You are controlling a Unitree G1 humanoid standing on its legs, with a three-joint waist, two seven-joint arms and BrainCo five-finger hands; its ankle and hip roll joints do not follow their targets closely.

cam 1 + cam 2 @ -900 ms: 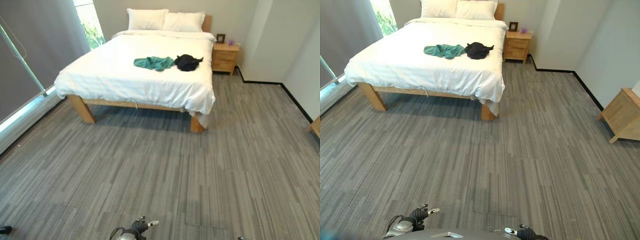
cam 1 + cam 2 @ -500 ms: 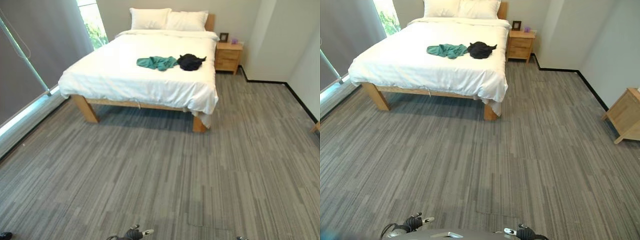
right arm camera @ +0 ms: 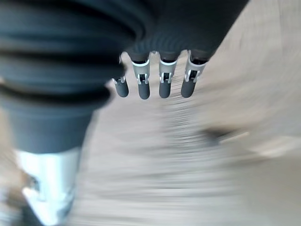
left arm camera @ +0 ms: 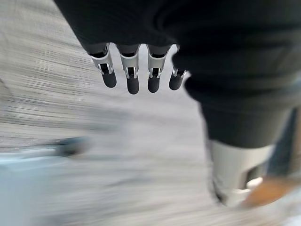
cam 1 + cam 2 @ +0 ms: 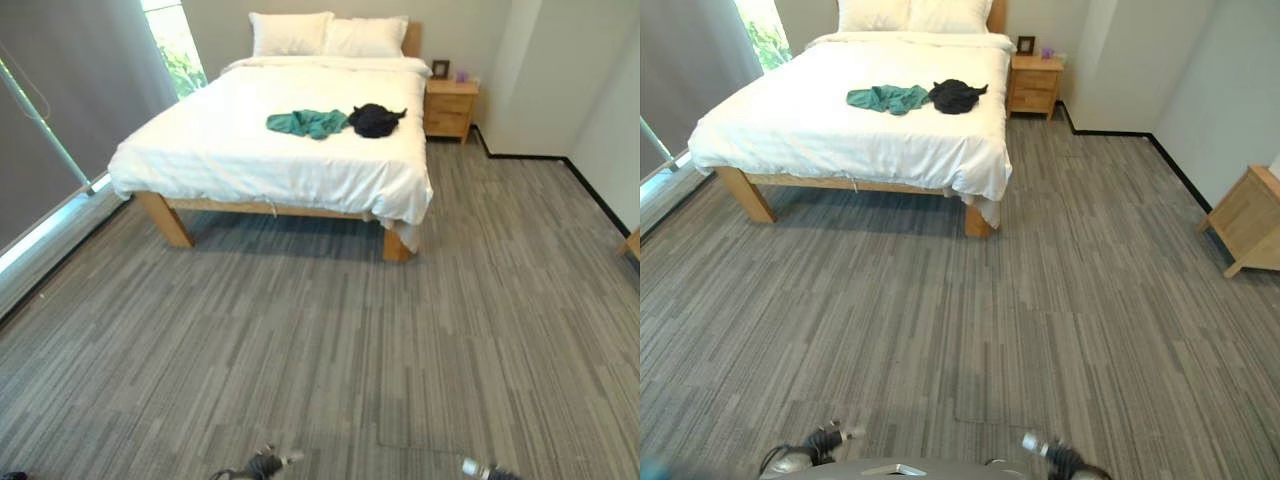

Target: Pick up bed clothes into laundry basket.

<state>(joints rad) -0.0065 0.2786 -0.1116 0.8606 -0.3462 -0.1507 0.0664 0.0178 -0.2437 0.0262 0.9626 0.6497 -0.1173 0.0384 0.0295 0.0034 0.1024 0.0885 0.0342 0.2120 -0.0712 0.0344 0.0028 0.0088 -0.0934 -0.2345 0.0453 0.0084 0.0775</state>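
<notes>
Bed (image 5: 270,150), white sheet, wooden legs, across a stretch of grey floor (image 5: 330,340) from the robot, well apart from both hands. On it, the task's things: teal cloth (image 5: 305,122) and black cloth (image 5: 375,119), lying just beside each other on the mattress's near right part; whether they touch cannot be told. Two pillows (image 5: 328,35) at the headboard; nightstand (image 5: 450,108) to the bed's right, small items on top too small to tell. Window (image 5: 175,45) and grey blind (image 5: 70,100) along the left wall. Left hand (image 4: 134,70): fingers hanging straight and loose, holding nothing, over floor. Right hand (image 3: 153,77): same, relaxed and empty. Judged stage: approach, nothing picked up yet. Risks, as judgement: with the clothes set a little way in from the near bed edge, a reach from the foot may fall short, so the robot may need the right side; a loose grab could take up sheet along with cloth, or lift one garment and drag the other off; a carried cloth would have nowhere evident to go. Differences by view: right eye view adds a wooden cabinet (image 5: 1248,222) against the right wall, of which the left eye view catches just a corner; the wrist views give the fingers' state, which the eye views leave unreadable.
</notes>
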